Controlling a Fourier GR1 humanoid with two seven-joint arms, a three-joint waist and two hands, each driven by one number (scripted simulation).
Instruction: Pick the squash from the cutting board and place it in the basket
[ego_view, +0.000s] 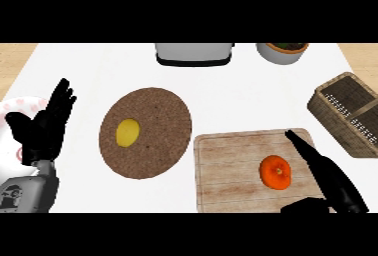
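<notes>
The right hand (328, 172) lies over the right part of the pale wooden rectangular cutting board (229, 170), its black fingers stretched straight and holding nothing; a thumb shows dark at the board's near right corner. The round orange squash (277, 171) sits on the board just left of those fingers; whether they touch it cannot be told. Beyond the board's right edge stands the brown woven wicker basket (348, 114), apart from the board. Left of the board lies a round brown cork mat (159, 120), its edge close to the board's far left corner, with a small yellow oval fruit (128, 132) on it. Further left of the board, past the mat, the left hand (43, 127) rests open with fingers up, over a white plate with pink spots (18, 106).
</notes>
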